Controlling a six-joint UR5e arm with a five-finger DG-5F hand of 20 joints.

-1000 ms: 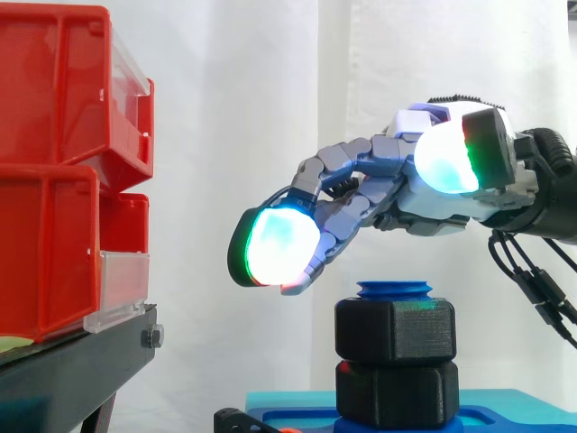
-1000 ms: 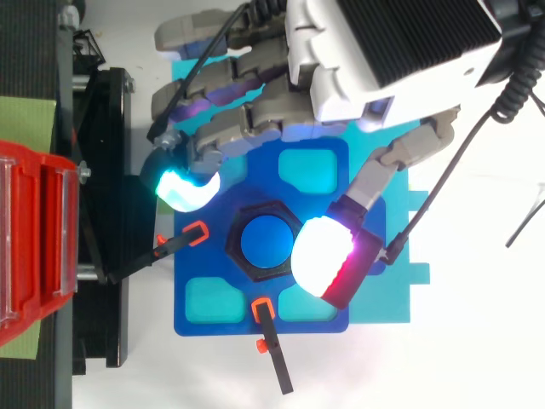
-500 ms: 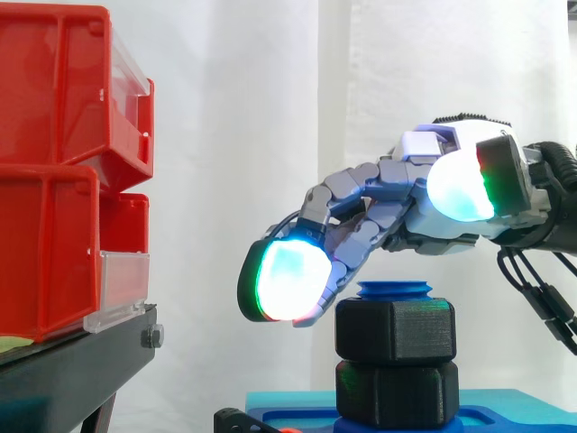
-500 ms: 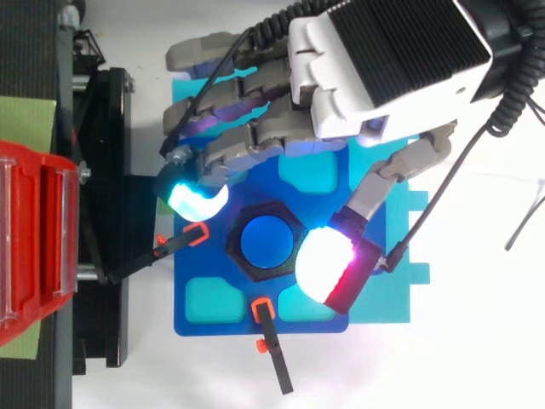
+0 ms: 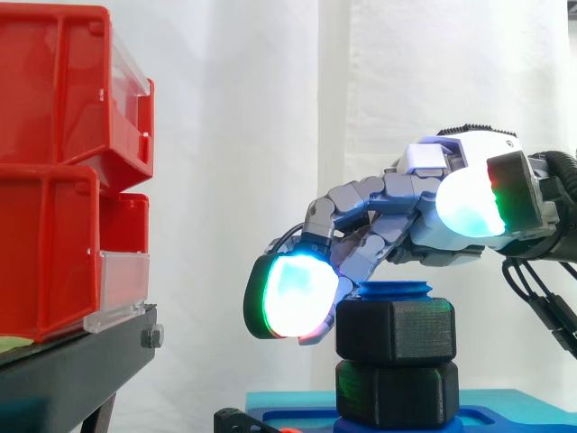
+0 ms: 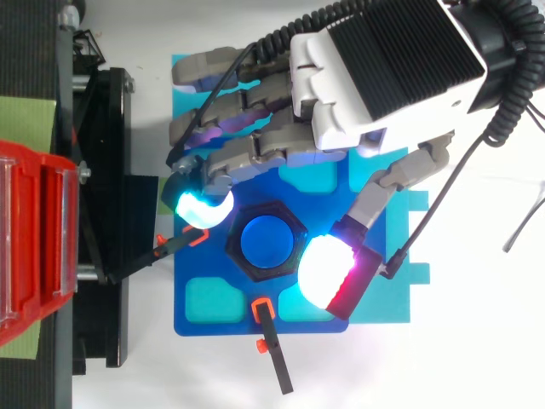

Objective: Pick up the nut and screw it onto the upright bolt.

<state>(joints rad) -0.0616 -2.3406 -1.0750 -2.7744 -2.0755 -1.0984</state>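
Stacked red bins [image 5: 50,180] sit on a black stand [image 5: 77,370] at the left, before a white curtain [image 5: 243,117]. A green sheet [image 6: 24,119] lies under them.

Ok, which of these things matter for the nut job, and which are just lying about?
Job:
hand
top nut
blue bolt

Lying about:
red bins
black stand
lower nut
orange-tipped clamps
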